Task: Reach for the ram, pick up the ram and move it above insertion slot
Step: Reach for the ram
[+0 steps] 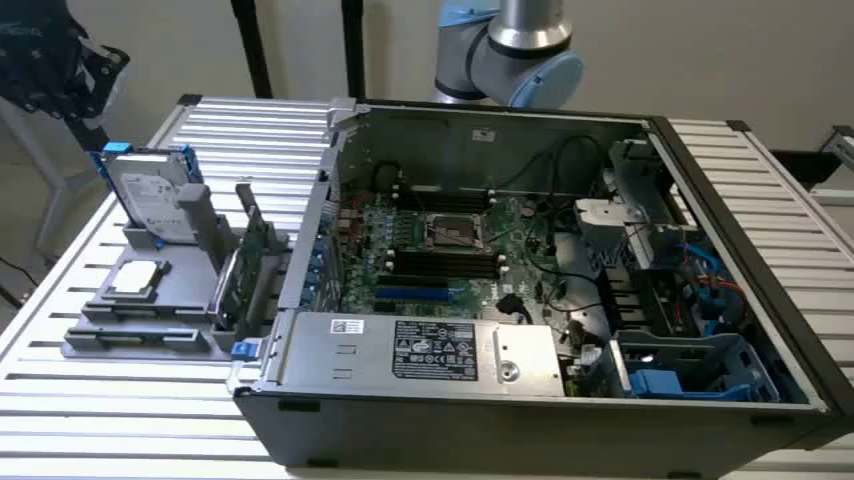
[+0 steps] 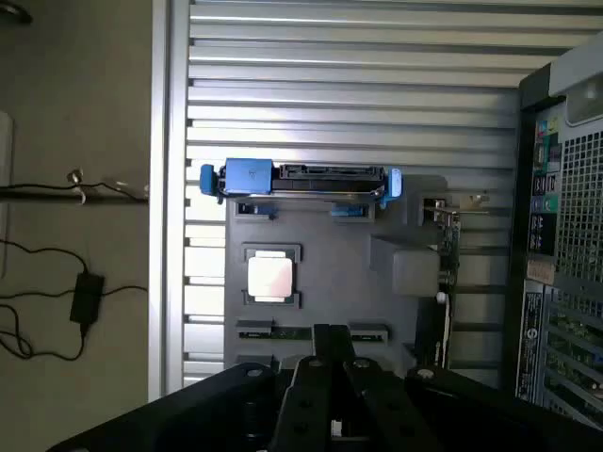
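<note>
On the grey holder (image 2: 396, 226), the ram (image 2: 273, 332) sits edge-on in a narrow slot and looks like a thin dark strip. Its middle is hidden behind my fingertips. My gripper (image 2: 330, 333) is shut with nothing between the fingers. It hangs high above that slot, apart from the ram. The motherboard's black insertion slots (image 1: 441, 262) lie inside the open computer case (image 1: 534, 400), off to the exterior view's right of the holder (image 1: 134, 335).
The holder also carries a hard drive in a blue caddy (image 2: 300, 181), a square processor chip (image 2: 271, 278) and an upright green expansion card (image 2: 448, 273). The case's metal wall (image 2: 565, 264) stands right beside the holder. Slatted table (image 1: 120, 410) surrounds both.
</note>
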